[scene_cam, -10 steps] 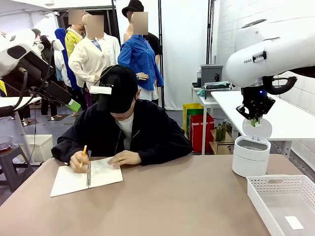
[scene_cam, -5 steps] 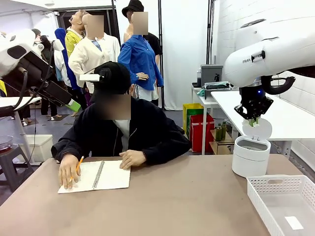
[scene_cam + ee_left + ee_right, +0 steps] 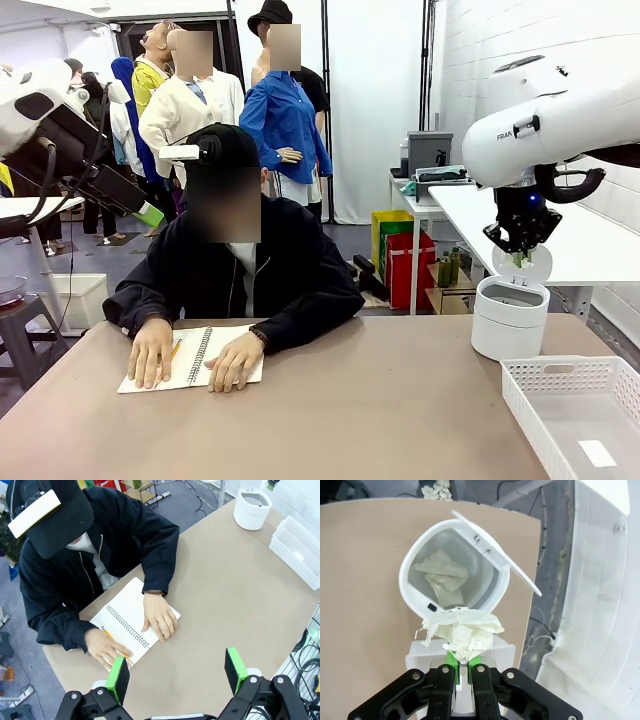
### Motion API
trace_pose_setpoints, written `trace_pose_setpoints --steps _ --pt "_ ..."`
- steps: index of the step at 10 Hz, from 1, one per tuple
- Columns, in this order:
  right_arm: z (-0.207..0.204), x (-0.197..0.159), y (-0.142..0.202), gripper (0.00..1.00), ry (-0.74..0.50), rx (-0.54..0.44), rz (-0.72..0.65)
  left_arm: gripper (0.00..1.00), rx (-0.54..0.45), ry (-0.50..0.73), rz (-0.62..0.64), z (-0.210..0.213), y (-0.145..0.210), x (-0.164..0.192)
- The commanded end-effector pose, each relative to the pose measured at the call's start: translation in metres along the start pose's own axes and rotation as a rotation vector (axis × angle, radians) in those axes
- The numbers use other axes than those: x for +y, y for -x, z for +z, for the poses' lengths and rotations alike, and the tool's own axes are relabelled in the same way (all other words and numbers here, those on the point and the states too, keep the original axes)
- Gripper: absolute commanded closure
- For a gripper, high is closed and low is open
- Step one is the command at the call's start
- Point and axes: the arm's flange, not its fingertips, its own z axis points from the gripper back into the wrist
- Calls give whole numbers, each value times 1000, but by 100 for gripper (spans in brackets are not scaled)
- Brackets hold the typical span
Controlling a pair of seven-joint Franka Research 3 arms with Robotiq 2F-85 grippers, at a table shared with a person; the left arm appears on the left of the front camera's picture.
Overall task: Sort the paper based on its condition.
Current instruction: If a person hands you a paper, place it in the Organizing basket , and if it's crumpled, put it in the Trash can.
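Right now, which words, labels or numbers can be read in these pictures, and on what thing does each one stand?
"FRA": dark letters on the white shell of the right arm; the rest of the word is out of sight.
Small dark marks on the inner face of the bin lid: too small to read.
Open page of the notebook: no writing that can be read.

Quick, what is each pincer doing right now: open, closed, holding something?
Left pincer: open, holding nothing.
Right pincer: closed on crumpled paper, above the white bin.
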Motion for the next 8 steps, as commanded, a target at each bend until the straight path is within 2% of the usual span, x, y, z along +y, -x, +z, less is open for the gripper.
trace_pose_setpoints --steps 1,3,4,7,8 --pt "-14 -3 -6 100 16 -50 -22 0 -2 0 1 0 0 0" --pt "-20 -4 -14 100 22 -57 -52 0 -2 0 1 0 0 0" --pt "-10 -4 -7 100 -5 -22 -8 0 -2 0 1 0 0 0" --pt "-10 -4 -7 100 -5 -22 -8 0 -2 0 1 0 0 0" --pt "-13 -4 -9 84 -7 -29 -11 0 -2 0 1 0 0 0"
